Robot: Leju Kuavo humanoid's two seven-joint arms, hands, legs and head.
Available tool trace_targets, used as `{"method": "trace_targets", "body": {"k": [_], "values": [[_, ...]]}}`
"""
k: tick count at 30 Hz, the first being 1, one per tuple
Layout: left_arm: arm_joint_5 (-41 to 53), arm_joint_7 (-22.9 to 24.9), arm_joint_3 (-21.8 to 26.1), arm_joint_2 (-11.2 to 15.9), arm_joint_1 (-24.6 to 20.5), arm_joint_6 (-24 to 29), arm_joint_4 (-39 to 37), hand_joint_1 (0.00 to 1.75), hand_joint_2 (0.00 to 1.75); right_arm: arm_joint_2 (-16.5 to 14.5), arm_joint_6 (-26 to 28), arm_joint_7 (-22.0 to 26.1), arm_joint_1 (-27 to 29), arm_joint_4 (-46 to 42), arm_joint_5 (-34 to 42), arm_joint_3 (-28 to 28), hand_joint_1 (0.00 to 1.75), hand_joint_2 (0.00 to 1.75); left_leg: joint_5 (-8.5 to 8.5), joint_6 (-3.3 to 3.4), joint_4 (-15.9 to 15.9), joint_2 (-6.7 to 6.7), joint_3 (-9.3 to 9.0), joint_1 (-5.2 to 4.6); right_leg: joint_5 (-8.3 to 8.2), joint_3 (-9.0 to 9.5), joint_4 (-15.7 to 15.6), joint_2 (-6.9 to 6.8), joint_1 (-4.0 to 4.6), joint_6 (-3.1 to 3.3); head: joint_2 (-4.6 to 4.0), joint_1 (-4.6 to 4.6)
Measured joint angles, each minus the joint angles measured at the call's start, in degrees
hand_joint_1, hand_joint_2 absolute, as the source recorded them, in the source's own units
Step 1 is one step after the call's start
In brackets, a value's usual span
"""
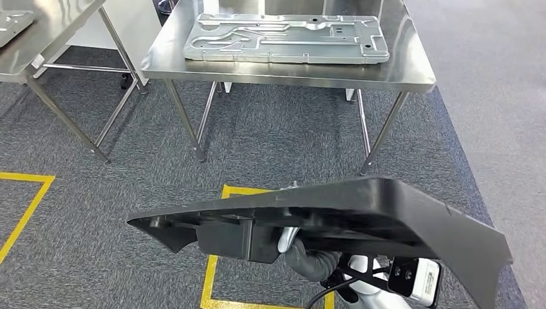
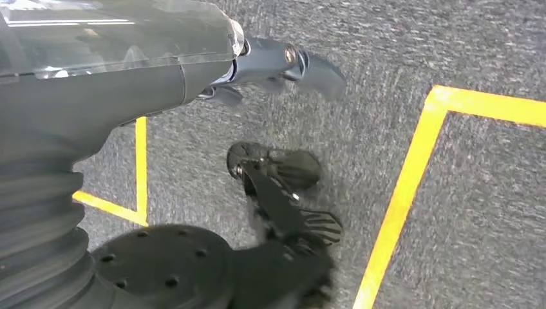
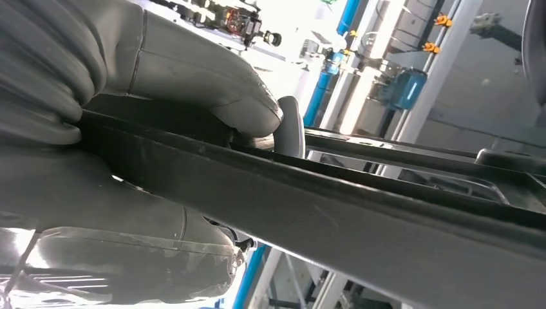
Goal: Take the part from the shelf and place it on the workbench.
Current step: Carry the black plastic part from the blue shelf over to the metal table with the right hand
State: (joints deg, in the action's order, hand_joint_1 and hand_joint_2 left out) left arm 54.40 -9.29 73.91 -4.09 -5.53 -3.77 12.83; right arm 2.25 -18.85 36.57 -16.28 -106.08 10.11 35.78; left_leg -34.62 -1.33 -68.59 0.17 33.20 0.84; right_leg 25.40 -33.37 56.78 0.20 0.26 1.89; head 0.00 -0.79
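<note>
The right hand (image 3: 129,154) grasps the black part (image 1: 360,212): in the right wrist view its thick grey thumb presses on one face of the part's dark edge (image 3: 335,212) while the rest of the hand lies against the other face, so the edge is clamped between them. In the head view the right hand (image 1: 302,248) shows as a grey shape under the part, near its middle. The part is a wide, flat black plastic moulding with a ribbed underside and a boxy block on its lower left; it is held in the air, roughly level, its right end sloping down toward the lower right corner of the view.

The left hand (image 2: 277,64) hangs over the floor and holds nothing; its dark fingers (image 2: 315,71) are blurred, and I cannot tell whether they are spread or curled.

Below the part lies grey carpet (image 1: 129,187) marked with yellow tape lines (image 1: 212,270). Ahead stands a steel workbench (image 1: 412,77) on thin metal legs, well apart from the held part. On its top lies a flat silver metal panel (image 1: 286,38) with stamped channels and holes. A second steel table (image 1: 58,26) stands to the left, with the corner of another metal piece (image 1: 13,22) on it.
</note>
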Motion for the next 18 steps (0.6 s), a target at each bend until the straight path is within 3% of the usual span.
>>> {"method": "trace_targets", "body": {"k": [2,3,6,7,8,11,13,16,17,18], "values": [[-0.15,-0.04,0.00,0.03,0.29,-0.02,0.00,0.00,1.75,0.51,-0.45,0.55,0.79,0.03,-0.48,0.00,1.75,1.75,-1.72,0.01,-3.78,0.00,3.77,0.01,0.93,1.02,0.03,0.25,0.22,0.13,0.00,0.00],[-0.22,-0.07,0.01,0.05,0.42,-0.02,0.00,0.00,1.75,0.75,-0.64,0.64,1.05,0.05,-0.63,0.00,1.75,1.75,-0.80,0.18,-2.77,0.00,4.36,-0.03,1.47,1.71,0.06,0.39,0.30,0.12,0.00,0.00],[-0.30,-0.15,0.01,0.17,0.56,-0.01,0.00,0.00,1.75,1.10,-0.81,0.68,1.25,0.11,-0.84,0.00,1.75,1.75,7.03,1.12,6.96,-0.04,2.77,-0.39,3.13,3.78,0.18,0.64,0.49,-0.16,0.00,0.01],[-0.33,-0.17,0.00,0.22,0.52,-0.02,0.00,0.00,1.75,1.17,-0.80,0.69,1.25,0.15,-0.91,0.00,1.75,1.75,8.62,1.46,9.01,-0.08,2.24,-0.58,3.59,4.13,0.23,0.70,0.55,-0.41,0.00,0.01],[-0.37,-0.20,-0.01,0.26,0.53,-0.02,-0.01,0.00,1.75,1.26,-0.80,0.70,1.27,0.21,-1.00,0.00,1.75,1.75,9.36,1.81,9.97,-0.14,2.03,-0.76,3.89,4.39,0.33,0.75,0.60,-0.74,0.00,0.01],[-0.47,-0.30,-0.01,0.19,0.49,-0.04,-0.05,0.00,1.75,1.55,-0.77,0.78,1.30,0.32,-1.30,0.00,1.75,1.75,9.44,2.65,10.68,-0.26,1.10,-0.52,4.23,4.68,1.09,0.76,0.72,-1.80,0.00,0.01],[-0.62,-0.38,0.01,0.09,0.35,-0.05,-0.09,0.00,1.75,1.65,-0.80,0.82,1.18,0.34,-1.51,0.00,1.75,1.75,9.36,3.05,11.29,-0.28,0.11,-0.18,5.58,2.99,4.46,0.60,0.53,-2.62,0.00,0.02],[-0.85,-0.49,0.02,0.09,0.27,-0.05,-0.11,0.00,1.75,1.79,-0.91,0.82,1.13,0.63,-1.63,0.00,1.75,1.75,8.63,3.26,11.47,-0.29,-0.58,-0.13,9.53,-3.92,14.77,0.40,-0.38,-3.66,0.00,0.02],[-0.91,-0.50,0.03,0.08,0.30,-0.05,-0.11,0.00,1.75,1.83,-0.98,0.82,1.14,0.80,-1.61,0.00,1.75,1.75,8.30,3.20,11.47,-0.30,-0.89,-0.12,9.70,-5.60,16.45,0.32,-0.66,-3.85,0.00,0.02],[-0.97,-0.50,0.04,0.07,0.33,-0.05,-0.11,0.00,1.75,1.87,-1.10,0.81,1.14,0.96,-1.58,0.00,1.75,1.75,7.93,3.10,11.47,-0.33,-1.35,-0.08,8.50,-6.17,15.93,0.22,-0.89,-3.99,0.00,0.02]]}}
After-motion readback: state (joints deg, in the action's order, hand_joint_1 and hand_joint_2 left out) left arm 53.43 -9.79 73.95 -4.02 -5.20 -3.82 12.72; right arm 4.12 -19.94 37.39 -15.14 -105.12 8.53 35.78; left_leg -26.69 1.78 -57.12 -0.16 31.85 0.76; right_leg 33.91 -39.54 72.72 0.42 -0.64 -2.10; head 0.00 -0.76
